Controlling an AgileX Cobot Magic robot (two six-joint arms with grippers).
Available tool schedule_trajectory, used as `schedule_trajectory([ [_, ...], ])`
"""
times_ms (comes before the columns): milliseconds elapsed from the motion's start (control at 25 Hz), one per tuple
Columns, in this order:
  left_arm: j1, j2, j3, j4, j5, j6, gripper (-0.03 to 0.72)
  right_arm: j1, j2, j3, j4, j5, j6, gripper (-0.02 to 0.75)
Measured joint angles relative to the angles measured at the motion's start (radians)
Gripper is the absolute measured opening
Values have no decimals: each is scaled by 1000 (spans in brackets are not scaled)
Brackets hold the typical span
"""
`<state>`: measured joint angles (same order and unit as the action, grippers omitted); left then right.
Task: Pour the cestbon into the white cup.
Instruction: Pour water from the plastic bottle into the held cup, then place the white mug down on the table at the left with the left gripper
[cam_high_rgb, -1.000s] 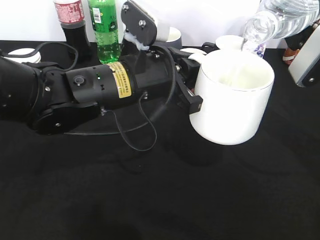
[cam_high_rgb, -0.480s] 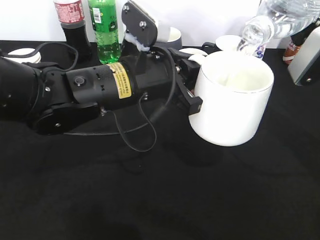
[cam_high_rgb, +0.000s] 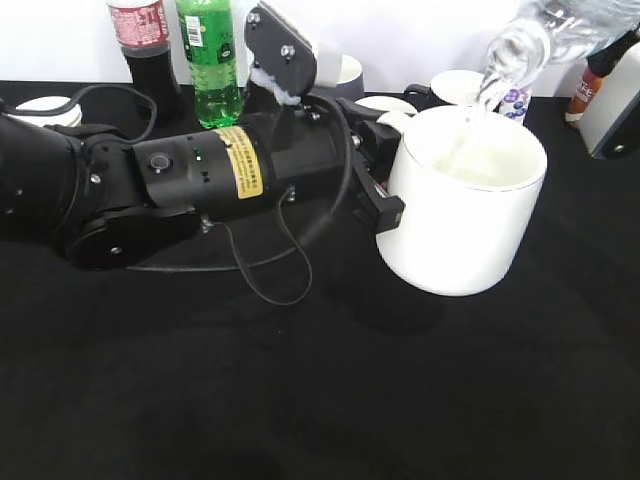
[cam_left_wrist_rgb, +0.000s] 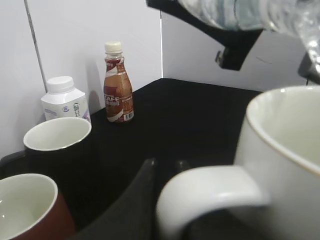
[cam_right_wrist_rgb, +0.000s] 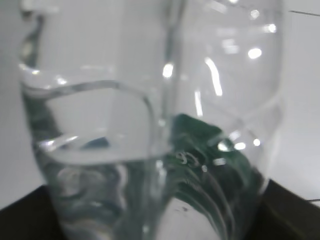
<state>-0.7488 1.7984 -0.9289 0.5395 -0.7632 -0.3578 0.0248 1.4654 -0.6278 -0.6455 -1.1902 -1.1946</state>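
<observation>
The white cup (cam_high_rgb: 465, 215) hangs tilted above the black table, held by its handle (cam_left_wrist_rgb: 210, 195) in my left gripper (cam_high_rgb: 378, 178), which is shut on it. The cestbon (cam_high_rgb: 545, 28) is tipped mouth-down at the top right, and a thin stream of water falls from its mouth into the cup. It fills the right wrist view (cam_right_wrist_rgb: 150, 125), clear and ribbed with its dark green label and water sloshing inside. My right gripper is shut on it; its fingers are hidden behind the bottle.
A green soda bottle (cam_high_rgb: 208, 55) and a cola bottle (cam_high_rgb: 143, 45) stand at the back left. A black mug (cam_left_wrist_rgb: 57, 145), a red-brown cup (cam_left_wrist_rgb: 25, 207), a white milk bottle (cam_left_wrist_rgb: 64, 97) and a coffee bottle (cam_left_wrist_rgb: 117, 85) stand behind.
The cestbon has moved slightly up and right. The white cup has stayed in place. Water keeps falling into it.
</observation>
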Motion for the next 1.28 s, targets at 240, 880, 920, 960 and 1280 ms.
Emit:
schedule_trajectory([
  [240,7,1,0,-8,-30,1,65,0,0,0,-70,-6,753,493],
  [880,89,1,0,-38,-38,5,65,0,0,0,-90,38,1662,493],
  [920,89,1,0,-38,-38,6,65,0,0,0,-90,38,1662,493],
  [960,89,1,0,-38,-38,6,65,0,0,0,-90,38,1662,493],
  [1280,213,1,0,-38,-38,7,65,0,0,0,-9,198,1662,493],
])
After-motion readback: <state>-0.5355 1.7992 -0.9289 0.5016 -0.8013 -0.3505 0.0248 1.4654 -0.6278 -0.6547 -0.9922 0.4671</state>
